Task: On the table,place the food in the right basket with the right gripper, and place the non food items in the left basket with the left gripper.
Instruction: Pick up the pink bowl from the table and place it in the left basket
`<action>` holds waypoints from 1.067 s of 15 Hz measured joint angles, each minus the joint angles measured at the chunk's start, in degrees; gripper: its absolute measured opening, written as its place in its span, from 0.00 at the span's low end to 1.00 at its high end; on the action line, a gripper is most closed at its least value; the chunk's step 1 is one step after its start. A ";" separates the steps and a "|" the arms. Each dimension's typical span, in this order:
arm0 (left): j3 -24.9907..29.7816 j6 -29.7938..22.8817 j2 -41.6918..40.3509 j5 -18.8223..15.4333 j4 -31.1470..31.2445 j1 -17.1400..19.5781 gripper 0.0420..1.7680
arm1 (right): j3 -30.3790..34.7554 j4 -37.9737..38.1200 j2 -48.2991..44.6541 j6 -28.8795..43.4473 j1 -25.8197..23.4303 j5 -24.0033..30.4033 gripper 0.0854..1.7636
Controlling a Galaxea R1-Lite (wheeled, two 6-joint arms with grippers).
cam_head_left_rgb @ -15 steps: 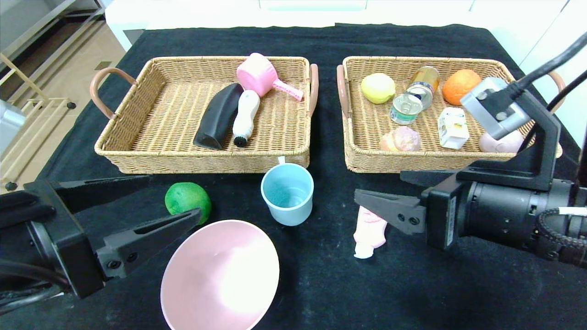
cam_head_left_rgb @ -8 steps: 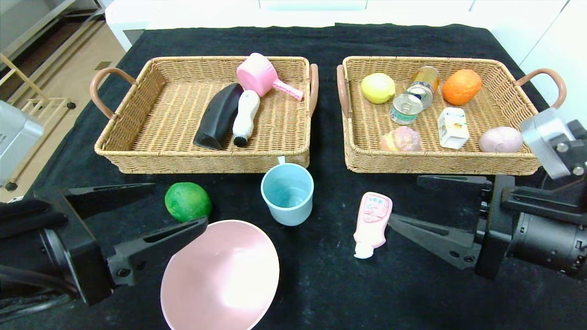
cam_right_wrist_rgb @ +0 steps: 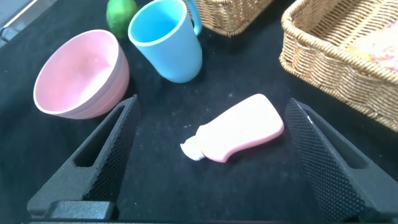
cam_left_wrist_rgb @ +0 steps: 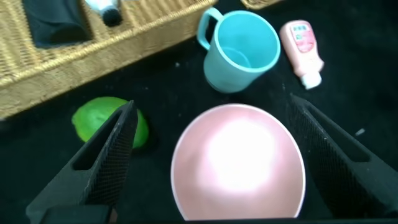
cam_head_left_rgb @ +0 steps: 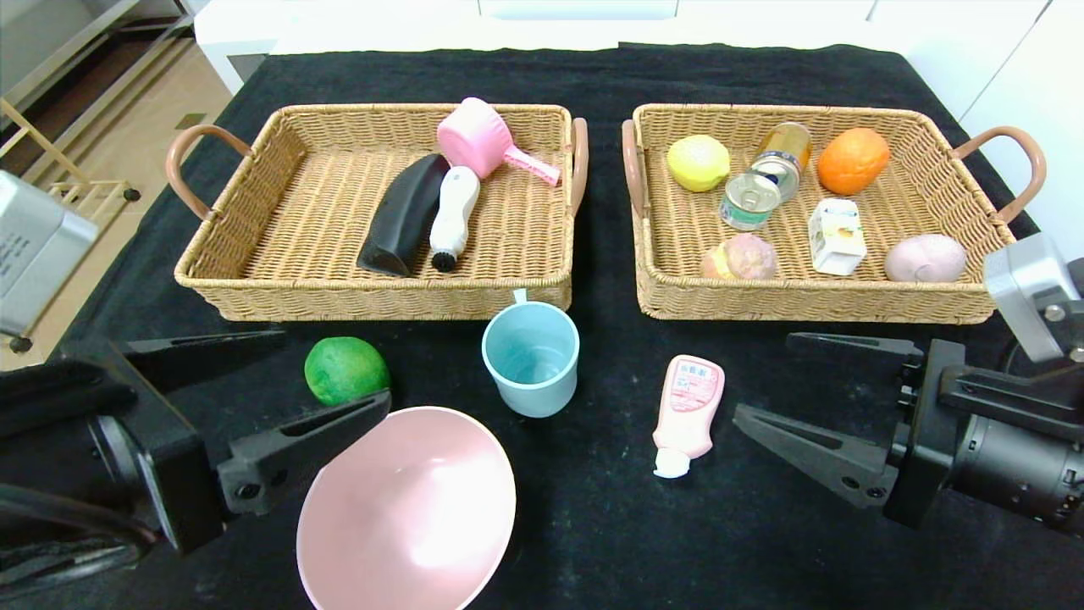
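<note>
on the black-clothed table [cam_head_left_rgb: 593, 76] two wicker baskets sit side by side at the far half. the left basket [cam_head_left_rgb: 254, 280] holds a black case, a white brush-like tool and a pink scoop; the right basket [cam_head_left_rgb: 813, 301] holds a yellow lemon, a can, a small jar, an orange fruit, a white carton [cam_head_left_rgb: 836, 236], a pinkish bun and a pale round item. four things lie on the cloth in front of the baskets – a green fruit [cam_head_left_rgb: 345, 370] near the left basket's front wall, a light blue mug [cam_head_left_rgb: 531, 357] upright between the baskets, a big pink bowl [cam_head_left_rgb: 406, 510] at the near edge, tipped slightly, and a pink squeeze bottle [cam_head_left_rgb: 686, 411] lying flat with its white cap toward the robot. the left gripper [cam_head_left_rgb: 330, 373] hovers low at the near left, its fingers spread wide and holding nothing, the green fruit between them and the bowl's rim just beside the nearer finger. the right gripper [cam_head_left_rgb: 762, 381] hangs at the near right, jaws also spread wide and empty – the bottle lies just beyond its fingertips, not touched.
</note>
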 joint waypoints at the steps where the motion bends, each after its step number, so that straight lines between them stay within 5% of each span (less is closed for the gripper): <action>1: -1.21 0.22 0.40 1.79 0.60 -0.79 0.97 | 0.00 -0.02 0.00 0.11 -0.26 -0.05 0.96; 8: -14.01 -0.04 2.08 10.45 24.82 -0.06 0.97 | -0.48 0.39 -1.68 1.15 -1.41 -0.28 0.96; 11: -17.97 -2.82 3.91 10.73 32.65 1.33 0.97 | -0.61 0.49 -2.32 1.12 -2.12 -0.27 0.97; 16: -21.19 -20.26 8.73 10.64 43.23 -1.88 0.97 | -0.89 0.49 -2.71 1.10 -3.25 -0.11 0.97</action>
